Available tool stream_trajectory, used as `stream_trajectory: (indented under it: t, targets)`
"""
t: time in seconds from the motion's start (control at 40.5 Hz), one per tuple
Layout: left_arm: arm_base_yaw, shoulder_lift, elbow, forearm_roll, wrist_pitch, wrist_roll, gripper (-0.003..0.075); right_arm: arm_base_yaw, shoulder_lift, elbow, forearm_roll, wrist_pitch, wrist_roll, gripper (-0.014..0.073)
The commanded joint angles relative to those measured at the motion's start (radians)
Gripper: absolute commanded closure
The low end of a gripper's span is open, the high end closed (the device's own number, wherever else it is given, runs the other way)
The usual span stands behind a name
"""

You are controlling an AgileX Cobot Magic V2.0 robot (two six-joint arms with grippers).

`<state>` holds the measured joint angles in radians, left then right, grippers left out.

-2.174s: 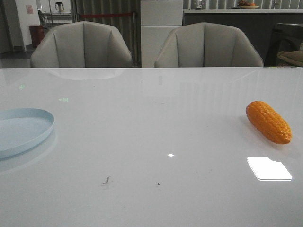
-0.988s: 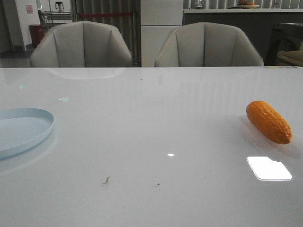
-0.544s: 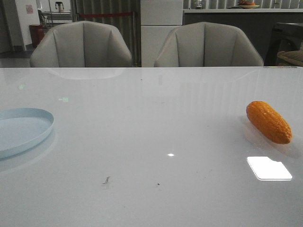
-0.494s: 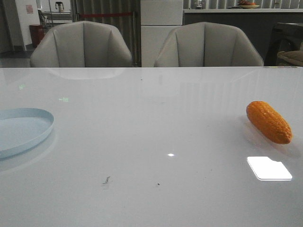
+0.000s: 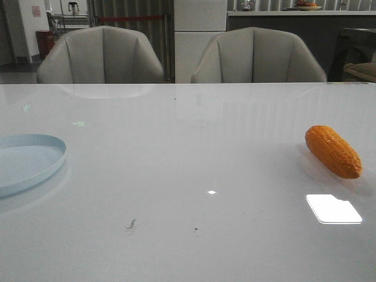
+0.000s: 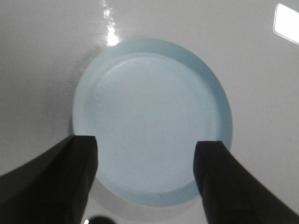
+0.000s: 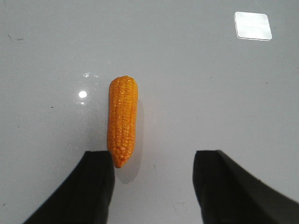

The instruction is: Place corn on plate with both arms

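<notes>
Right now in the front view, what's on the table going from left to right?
plate → small dark scuff mark → bright light glint → corn. Neither hand shows in this view.

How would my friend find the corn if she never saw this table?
Look at the big shiny white table with two grey chairs behind it. Go to its right side, far from the pale blue plate at the left edge. The corn lies there alone on the tabletop: the only orange thing on it, bumpy and tapered to one end.
</notes>
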<state>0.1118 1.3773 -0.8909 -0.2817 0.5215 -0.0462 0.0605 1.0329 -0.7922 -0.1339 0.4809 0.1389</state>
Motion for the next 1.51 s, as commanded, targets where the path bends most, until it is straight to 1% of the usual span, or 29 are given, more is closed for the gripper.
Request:
stream_trajectory:
  t: [0.0, 0.074, 0.148, 0.321, 0.469, 0.544, 0.716, 0.889, 1.285, 1.359, 1.482]
  targets:
    - [0.077, 0.030, -0.076, -0.039, -0.018, -0.013, 0.0214, -0.003, -0.012, -0.037, -0.011, -0.060, -0.006, 0.0105]
    - [0.128, 0.078, -0.119, -0.045, 0.023, -0.013, 0.0214, -0.003, -0.012, -0.037, -0.011, -0.060, -0.006, 0.0105]
    - [0.153, 0.128, -0.152, -0.068, 0.059, -0.009, 0.0214, -0.003, -0.012, -0.037, -0.011, -0.060, -0.006, 0.0105]
    - [0.161, 0.246, -0.225, -0.107, 0.131, -0.001, 0.0218, -0.003, -0.012, -0.037, -0.011, -0.060, -0.006, 0.0105]
    - [0.161, 0.318, -0.273, -0.169, 0.186, 0.095, 0.0281, -0.003, -0.012, -0.037, -0.011, -0.060, -0.006, 0.0105]
    - [0.161, 0.339, -0.291, -0.167, 0.186, 0.104, 0.0302, -0.003, -0.012, -0.037, -0.011, -0.060, -0.006, 0.0105]
    - [0.161, 0.374, -0.300, -0.155, 0.163, 0.160, 0.0303, -0.003, -0.012, -0.037, -0.011, -0.060, -0.006, 0.0105]
    - [0.161, 0.411, -0.300, -0.128, 0.163, 0.162, 0.0303, -0.003, -0.012, -0.037, -0.011, -0.060, -0.006, 0.0105]
    - [0.161, 0.461, -0.302, -0.128, 0.123, 0.163, 0.0304, -0.003, -0.012, -0.037, -0.011, -0.060, -0.006, 0.0105]
    - [0.161, 0.461, -0.302, -0.128, 0.116, 0.163, 0.0318, -0.003, -0.012, -0.037, -0.011, -0.060, -0.006, 0.0105]
    - [0.161, 0.461, -0.302, -0.128, 0.112, 0.163, 0.0391, -0.003, -0.012, -0.037, -0.011, -0.060, -0.006, 0.0105]
